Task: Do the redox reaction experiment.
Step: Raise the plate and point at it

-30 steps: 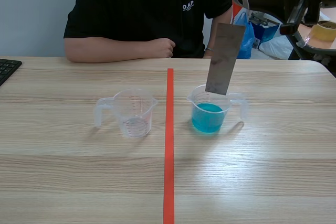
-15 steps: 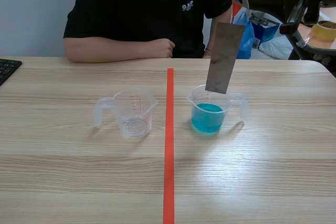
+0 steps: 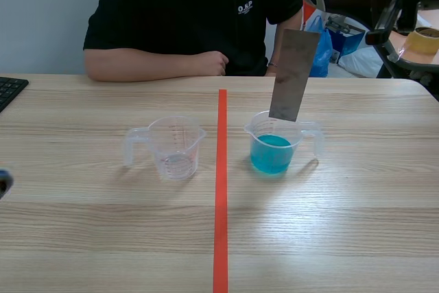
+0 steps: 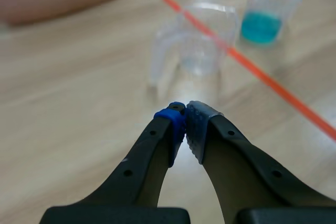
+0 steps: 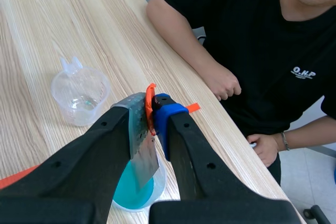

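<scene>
Scene view has the metal plate [image 3: 293,73] hanging tilted over the cup of blue liquid [image 3: 274,143], its top end clamped by the right gripper [image 5: 149,111], while the left gripper [image 4: 185,114], pads pressed together on nothing, sits low at the far left edge.

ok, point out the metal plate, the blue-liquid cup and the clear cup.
metal plate [image 3: 293,75]: scene view, middle of its face.
blue-liquid cup [image 3: 271,156]: scene view, front wall at the liquid.
clear cup [image 3: 177,149]: scene view, front wall.
</scene>
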`<act>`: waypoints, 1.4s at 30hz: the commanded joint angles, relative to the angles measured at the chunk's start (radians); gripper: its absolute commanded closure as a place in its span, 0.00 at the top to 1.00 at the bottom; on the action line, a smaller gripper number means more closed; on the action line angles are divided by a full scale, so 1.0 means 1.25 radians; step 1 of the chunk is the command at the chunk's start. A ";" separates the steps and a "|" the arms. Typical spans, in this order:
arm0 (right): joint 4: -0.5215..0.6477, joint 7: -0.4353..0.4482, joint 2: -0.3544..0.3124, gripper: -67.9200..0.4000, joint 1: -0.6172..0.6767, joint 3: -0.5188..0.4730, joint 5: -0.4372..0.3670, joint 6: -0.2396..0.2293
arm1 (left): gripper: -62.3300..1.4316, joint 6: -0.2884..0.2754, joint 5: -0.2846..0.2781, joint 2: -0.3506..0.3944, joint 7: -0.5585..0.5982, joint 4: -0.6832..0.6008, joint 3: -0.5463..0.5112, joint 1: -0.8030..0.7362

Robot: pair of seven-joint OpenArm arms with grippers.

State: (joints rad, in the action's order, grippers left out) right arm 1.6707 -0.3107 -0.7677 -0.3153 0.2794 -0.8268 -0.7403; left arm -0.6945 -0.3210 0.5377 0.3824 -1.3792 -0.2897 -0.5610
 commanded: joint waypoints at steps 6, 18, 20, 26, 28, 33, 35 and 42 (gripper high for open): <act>0.008 0.015 -0.009 0.02 -0.014 -0.016 -0.006 -0.004 | 0.08 -0.001 -0.132 -0.005 -0.142 -0.017 0.150 0.159; 0.008 0.015 -0.009 0.02 -0.014 -0.016 -0.006 -0.004 | 0.07 0.004 -0.188 -0.130 -0.269 -0.016 0.375 0.365; 0.008 0.015 -0.009 0.02 -0.014 -0.016 -0.006 -0.004 | 0.07 0.013 -0.165 -0.162 -0.272 -0.016 0.398 0.385; 0.008 0.015 -0.009 0.02 -0.014 -0.016 -0.006 -0.004 | 0.06 0.105 -0.076 -0.244 -0.282 -0.004 0.457 0.432; 0.008 0.015 -0.009 0.02 -0.014 -0.016 -0.006 -0.004 | 0.06 0.131 -0.045 -0.267 -0.283 0.016 0.472 0.450; 0.008 0.015 -0.009 0.02 -0.014 -0.016 -0.006 -0.004 | 0.06 0.160 -0.020 -0.311 -0.281 0.087 0.498 0.492; 0.008 0.015 -0.009 0.02 -0.014 -0.016 -0.006 -0.004 | 0.06 0.174 -0.017 -0.326 -0.276 0.117 0.508 0.507; 0.008 0.015 -0.009 0.02 -0.014 -0.016 -0.006 -0.004 | 0.06 0.222 -0.005 -0.385 -0.266 0.191 0.520 0.555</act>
State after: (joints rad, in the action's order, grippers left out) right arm 1.6707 -0.3107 -0.7677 -0.3153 0.2794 -0.8268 -0.7403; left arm -0.4171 -0.3172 0.0704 0.0330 -1.1187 0.3614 0.1150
